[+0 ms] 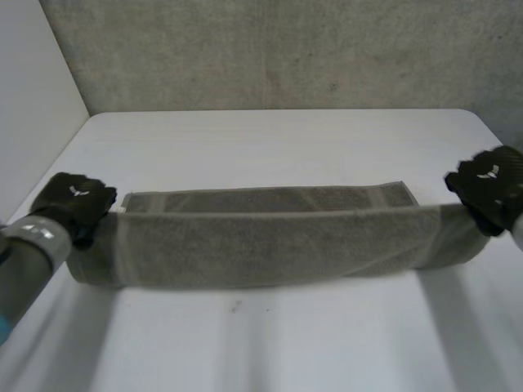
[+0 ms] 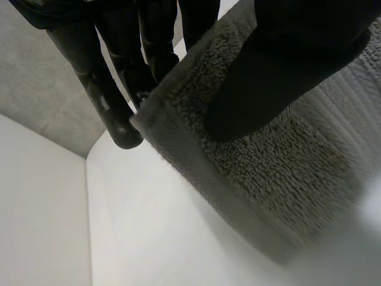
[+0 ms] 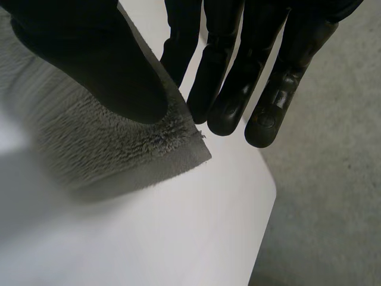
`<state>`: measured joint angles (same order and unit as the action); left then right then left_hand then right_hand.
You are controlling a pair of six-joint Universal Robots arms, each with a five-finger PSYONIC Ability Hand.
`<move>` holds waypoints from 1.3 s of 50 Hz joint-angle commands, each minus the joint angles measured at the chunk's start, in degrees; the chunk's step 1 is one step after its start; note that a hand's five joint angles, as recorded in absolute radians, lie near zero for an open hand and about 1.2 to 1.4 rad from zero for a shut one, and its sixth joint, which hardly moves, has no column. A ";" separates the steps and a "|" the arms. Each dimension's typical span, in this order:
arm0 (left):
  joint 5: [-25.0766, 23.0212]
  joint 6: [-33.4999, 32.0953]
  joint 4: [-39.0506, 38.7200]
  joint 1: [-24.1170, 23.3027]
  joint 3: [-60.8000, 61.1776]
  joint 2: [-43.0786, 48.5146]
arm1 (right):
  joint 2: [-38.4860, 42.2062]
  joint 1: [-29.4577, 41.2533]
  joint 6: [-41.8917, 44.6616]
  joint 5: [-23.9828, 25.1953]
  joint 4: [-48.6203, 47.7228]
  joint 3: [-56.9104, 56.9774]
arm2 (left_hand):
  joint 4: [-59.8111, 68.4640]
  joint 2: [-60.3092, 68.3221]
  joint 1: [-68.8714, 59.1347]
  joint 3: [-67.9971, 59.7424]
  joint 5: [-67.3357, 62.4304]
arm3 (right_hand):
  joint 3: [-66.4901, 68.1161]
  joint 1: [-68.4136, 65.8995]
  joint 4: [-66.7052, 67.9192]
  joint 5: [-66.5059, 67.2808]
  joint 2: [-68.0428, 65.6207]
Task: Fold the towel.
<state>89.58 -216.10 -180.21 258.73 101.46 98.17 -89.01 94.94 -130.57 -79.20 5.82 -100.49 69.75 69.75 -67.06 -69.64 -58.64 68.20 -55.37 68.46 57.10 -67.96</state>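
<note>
1. Currently I see the grey towel [image 1: 270, 245] stretched as a long folded band between both hands, over the white table [image 1: 278, 139].
2. My left hand [image 1: 75, 200] pinches one end corner. Its thumb presses on the pile, and its fingers [image 2: 107, 101] run straight behind the hem.
3. My right hand [image 1: 490, 186] grips the opposite end corner the same way, thumb on top and fingertips [image 3: 232, 113] just past the towel's edge.
4. Beyond the fingers, a flat layer of the towel lies on the table.
</note>
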 commanded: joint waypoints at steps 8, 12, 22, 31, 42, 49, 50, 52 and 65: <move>0.25 0.15 -8.84 -1.04 -23.15 26.81 | 31.24 7.71 -1.97 -6.49 -18.90 21.54 | 10.25 10.25 -12.94 -10.36 -11.36 | 11.80 -24.63 11.54 12.90 -12.04; 0.25 0.06 -11.47 -1.21 -30.42 32.77 | 36.51 8.85 -1.71 -6.58 -22.77 26.28 | 10.25 10.25 -12.94 -10.36 -11.36 | 11.80 -24.63 11.54 12.90 -12.04; 0.25 0.06 -11.65 -1.92 -39.58 39.82 | 47.00 10.00 -0.30 -6.75 -29.64 36.06 | -5.03 -5.03 2.34 4.92 3.92 | 11.80 -24.63 11.54 12.90 -12.04; -0.46 0.24 -12.18 -4.29 -38.97 38.43 | 44.73 10.09 -1.53 -7.46 -29.03 35.28 | -59.75 -59.75 57.06 59.64 58.64 | -58.20 45.37 -58.46 -57.10 57.96; -0.02 4.09 -12.18 -4.47 -26.08 22.80 | 26.80 9.12 -13.12 -7.55 -19.75 21.05 | -59.75 -59.75 57.06 59.64 58.64 | -58.20 45.37 -58.46 -57.10 57.96; -0.11 12.81 -14.02 -4.29 -13.57 12.84 | 23.71 5.96 -18.23 -3.41 -2.48 18.13 | -59.75 -59.75 57.06 59.64 58.64 | -58.20 45.37 -58.46 -57.10 57.96; -0.28 15.42 -14.89 -4.29 -10.70 11.27 | 23.62 4.04 -19.36 -2.28 1.35 17.52 | -59.75 -59.75 57.06 59.64 58.64 | -58.20 45.37 -58.46 -57.10 57.96; -0.28 18.14 -15.77 -4.29 -8.14 9.87 | 23.53 2.35 -20.25 -1.22 4.11 16.64 | -59.75 -59.75 57.06 59.64 58.64 | -57.94 45.12 -58.20 -56.85 57.71; -0.28 27.84 -21.76 -3.32 1.73 7.74 | 26.96 -3.80 -21.22 6.87 -6.97 9.34 | -59.75 -59.75 57.06 59.64 58.64 | -34.73 21.90 -34.99 -33.64 34.49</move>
<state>89.30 -189.79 -200.42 254.71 101.00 105.39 -64.74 92.72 -151.90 -74.89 8.10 -88.25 9.66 9.51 -10.28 -9.55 -2.00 23.44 -20.13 23.42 12.72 -23.02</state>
